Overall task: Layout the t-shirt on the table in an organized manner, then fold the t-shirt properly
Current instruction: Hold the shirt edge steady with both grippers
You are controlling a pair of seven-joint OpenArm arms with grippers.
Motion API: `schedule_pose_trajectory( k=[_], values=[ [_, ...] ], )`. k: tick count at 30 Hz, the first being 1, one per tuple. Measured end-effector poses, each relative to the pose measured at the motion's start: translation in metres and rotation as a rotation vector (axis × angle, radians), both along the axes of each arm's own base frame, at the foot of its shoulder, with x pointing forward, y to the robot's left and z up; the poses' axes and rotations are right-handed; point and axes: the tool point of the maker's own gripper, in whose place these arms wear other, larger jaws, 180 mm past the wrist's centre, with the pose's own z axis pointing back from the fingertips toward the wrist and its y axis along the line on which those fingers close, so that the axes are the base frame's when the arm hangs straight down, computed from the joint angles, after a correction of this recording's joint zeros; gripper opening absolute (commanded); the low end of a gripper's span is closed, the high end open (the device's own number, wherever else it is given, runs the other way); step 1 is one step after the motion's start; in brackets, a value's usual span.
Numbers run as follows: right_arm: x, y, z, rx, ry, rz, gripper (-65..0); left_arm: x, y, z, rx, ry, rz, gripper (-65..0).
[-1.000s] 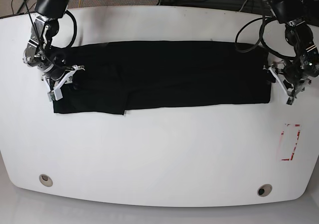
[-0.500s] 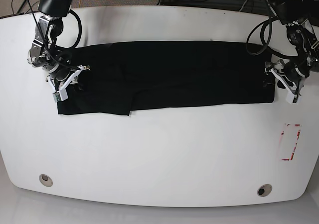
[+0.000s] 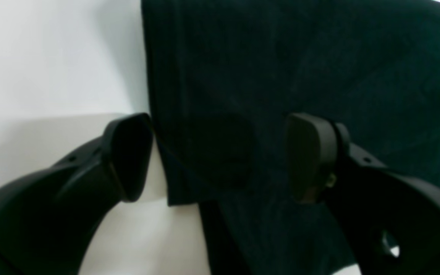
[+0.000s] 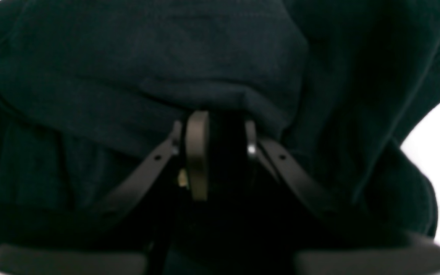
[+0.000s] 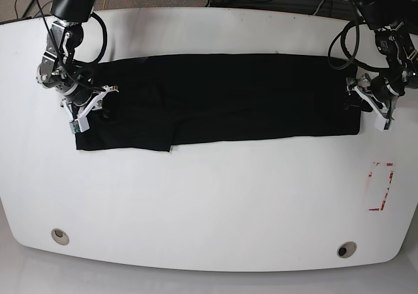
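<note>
While the fold is only part made, the entry reads as follows; item one, black cotton t-shirt [image 5: 222,98], lying as a long flat band across the far half of the large white glossy counter [image 5: 209,202], its long edges fairly straight, one lower corner near the right claw stepping down past the rest of the hem; item two, left claw [image 3: 220,156], at the band's end nearest the red-outlined rectangle mark [image 5: 381,186], its two dark pads spread wide, one over bare counter and one over cloth, nothing pinched between them; item three, right claw [image 4: 216,152], at the opposite end of the t-shirt, its pads drawn close together with dark fabric bunched around and seemingly between them, so judged to be gripping the cloth; item four, two round grommet holes [image 5: 59,236], near the front edge, well apart from the t-shirt.

Progress, as a judgement: laying out appears done and a lengthwise fold seems in place; the crosswise folds bringing the two ends of the t-shirt together remain; the uneven corner wants squaring first.
</note>
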Motion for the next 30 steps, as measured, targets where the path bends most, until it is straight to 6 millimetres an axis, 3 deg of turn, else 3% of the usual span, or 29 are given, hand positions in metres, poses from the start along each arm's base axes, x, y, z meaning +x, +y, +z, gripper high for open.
schedule_pose_trajectory(
  k=[15, 22, 30],
  values=[
    [0.000, 0.001, 0.000, 0.003, 0.000, -0.001, -53.3, 0.002, -0.038, -0.009, -0.031, 0.008, -0.097, -41.7],
    [0.000, 0.001, 0.000, 0.003, 0.000, 0.000, -53.3, 0.001, -0.042, -0.011, -0.041, 0.015, -0.099, -64.2],
    [0.000, 0.001, 0.000, 0.003, 0.000, 0.000, -53.3, -0.001, -0.042, -0.003, 0.021, 0.020, -0.138, -64.2]
  ],
)
